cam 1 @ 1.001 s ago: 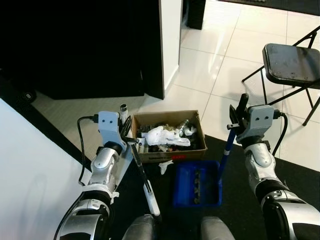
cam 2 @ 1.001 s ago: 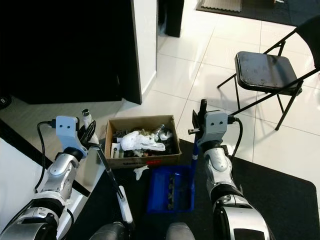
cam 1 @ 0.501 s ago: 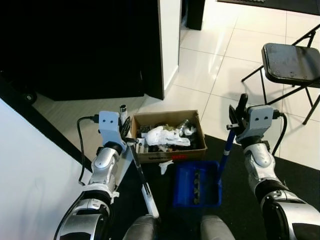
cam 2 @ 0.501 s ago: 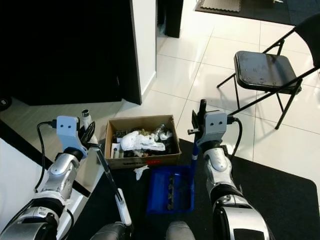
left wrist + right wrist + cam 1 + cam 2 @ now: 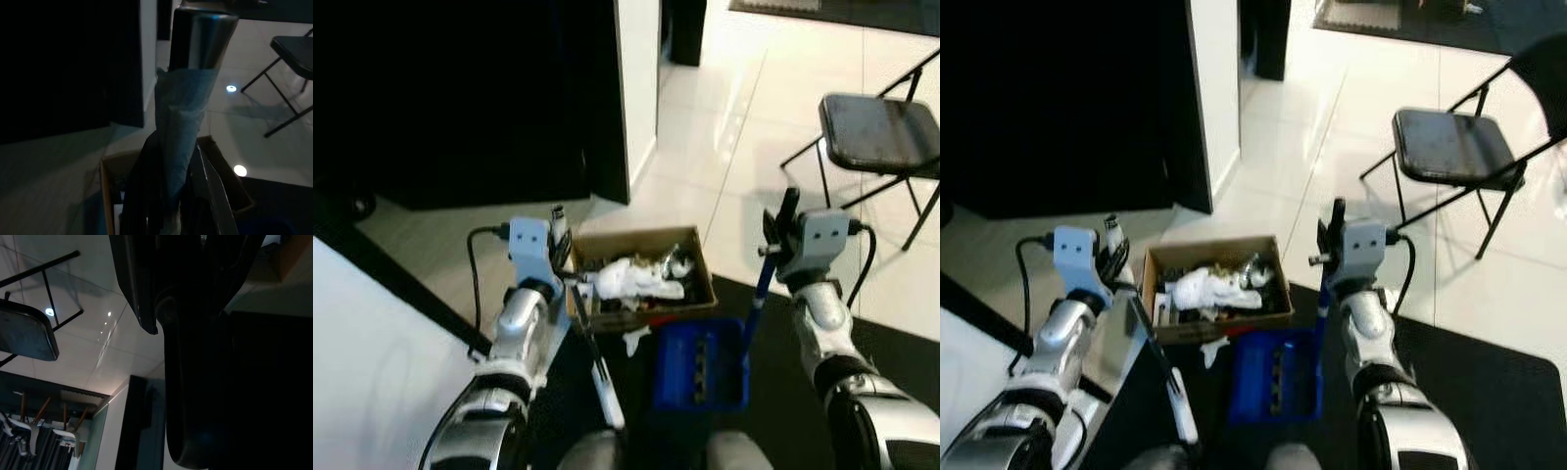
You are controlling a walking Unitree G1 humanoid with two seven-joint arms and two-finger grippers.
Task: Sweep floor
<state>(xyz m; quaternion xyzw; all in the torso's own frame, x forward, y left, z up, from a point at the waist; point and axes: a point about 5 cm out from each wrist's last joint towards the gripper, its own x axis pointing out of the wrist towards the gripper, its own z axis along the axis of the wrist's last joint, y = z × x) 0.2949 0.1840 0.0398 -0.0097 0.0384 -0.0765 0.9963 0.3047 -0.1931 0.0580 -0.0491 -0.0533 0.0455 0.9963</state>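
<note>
My left gripper [image 5: 560,260] is shut on the broom handle [image 5: 556,217], a silver tube wrapped in pale tape [image 5: 186,117]. The broom's shaft slants down to a white end [image 5: 607,392] on the dark mat. My right gripper [image 5: 783,233] is shut on the dustpan handle [image 5: 758,294], a blue upright rod. The blue dustpan [image 5: 700,364] rests on the mat just in front of a cardboard box [image 5: 705,284] with crumpled white paper and other litter in it. A white scrap [image 5: 632,339] lies between box and dustpan.
A black folding chair [image 5: 879,132] stands on the white tiles at the right. A black cabinet [image 5: 470,98] and a white wall edge [image 5: 636,78] rise behind the box. A white surface [image 5: 372,372] lies at my left. The dark mat [image 5: 783,392] covers the floor under me.
The whole picture has shifted a little and turned blurry, so the camera has moved. Both grippers keep their holds, and the box stays in place, but the dustpan has moved a little toward it.
</note>
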